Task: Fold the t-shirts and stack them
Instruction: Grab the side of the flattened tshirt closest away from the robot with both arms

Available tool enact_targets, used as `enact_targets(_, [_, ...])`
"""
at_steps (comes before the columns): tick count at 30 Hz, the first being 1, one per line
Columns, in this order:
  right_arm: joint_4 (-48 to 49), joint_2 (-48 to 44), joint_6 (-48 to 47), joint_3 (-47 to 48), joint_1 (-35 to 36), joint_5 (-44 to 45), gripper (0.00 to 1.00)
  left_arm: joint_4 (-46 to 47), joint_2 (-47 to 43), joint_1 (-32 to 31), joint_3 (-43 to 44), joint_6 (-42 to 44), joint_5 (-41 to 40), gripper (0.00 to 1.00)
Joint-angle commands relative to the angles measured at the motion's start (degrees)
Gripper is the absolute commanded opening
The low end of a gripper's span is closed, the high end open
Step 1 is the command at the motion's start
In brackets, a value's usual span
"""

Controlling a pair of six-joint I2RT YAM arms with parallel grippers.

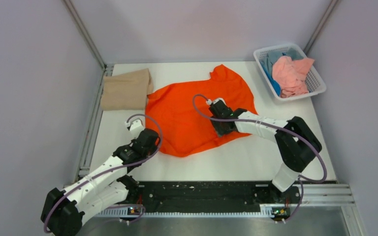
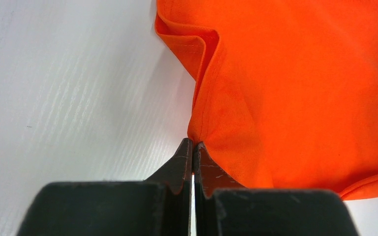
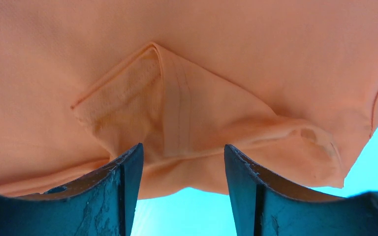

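Note:
A bright orange t-shirt [image 1: 192,113] lies spread and rumpled on the white table [image 1: 256,157]. My left gripper [image 1: 150,140] is at its near left edge. In the left wrist view the jaws [image 2: 193,143] are shut, pinching the shirt's edge [image 2: 300,98] at their tips. My right gripper [image 1: 222,124] sits over the shirt's near right edge. It is open [image 3: 182,152], with a folded hem of the shirt [image 3: 177,113] between the fingers. A folded tan-beige t-shirt [image 1: 125,91] lies at the back left, touching the orange one.
A white lattice basket [image 1: 265,73] stands at the back right and holds a salmon-pink shirt [image 1: 290,76] and a blue one [image 1: 275,61]. Grey walls close in the table at the back and both sides. A black rail [image 1: 202,194] runs along the near edge.

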Motion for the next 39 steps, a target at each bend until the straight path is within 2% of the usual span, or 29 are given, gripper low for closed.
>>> enact_targets(1, [1.5, 3.2, -1.1, 4.0, -0.2, 0.6, 0.6, 0.8, -0.5, 0.3, 1.9, 0.0, -1.4, 0.0])
enact_targets(3, [1.3, 4.3, -0.6, 4.2, -0.3, 1.4, 0.58, 0.5, -0.4, 0.3, 1.9, -0.1, -1.5, 0.0])
enact_targets(5, [1.1, 4.8, 0.5, 4.2, -0.2, 3.1, 0.53, 0.3, -0.6, 0.3, 1.8, -0.1, -1.7, 0.0])
enact_targets(10, [-0.1, 1.9, 3.4, 3.8, -0.4, 7.4, 0.18, -0.5, -1.1, 0.4, 2.0, -0.5, -2.5, 0.0])
enact_targets(15, [-4.0, -5.4, 8.5, 0.4, -0.4, 9.6, 0.01, -1.8, -1.9, 0.4, 1.9, -1.9, -2.8, 0.0])
enact_targets(18, [-9.1, -13.0, 14.4, -4.9, -0.1, 7.2, 0.0, -3.3, -2.9, 0.4, 1.5, -3.7, -2.4, 0.0])
enact_targets(21, [-15.1, -23.8, 19.7, -11.0, 1.3, -0.7, 0.0, -6.8, -4.3, 0.5, 0.9, -6.7, -1.9, 0.0])
enact_targets(27, [-31.1, -38.3, 32.7, -17.0, 10.9, -1.5, 0.0, -15.4, -8.0, 0.5, -0.3, -12.2, -0.4, 0.0])
enact_targets(29, [-32.4, -39.5, 35.4, -16.6, 15.0, -3.5, 0.0, -17.6, -10.0, 0.5, -1.0, -13.2, -0.9, 0.0])
enact_targets(35, [-41.6, -36.4, 45.8, -16.8, 23.9, 0.1, 0.0, -20.1, -15.8, 0.4, -1.6, -15.3, -1.3, 0.0])
enact_targets(39, [-42.4, -36.5, 46.5, -16.8, 24.8, -0.2, 0.0, -22.6, -17.6, 0.4, -1.4, -16.3, -1.0, 0.0])
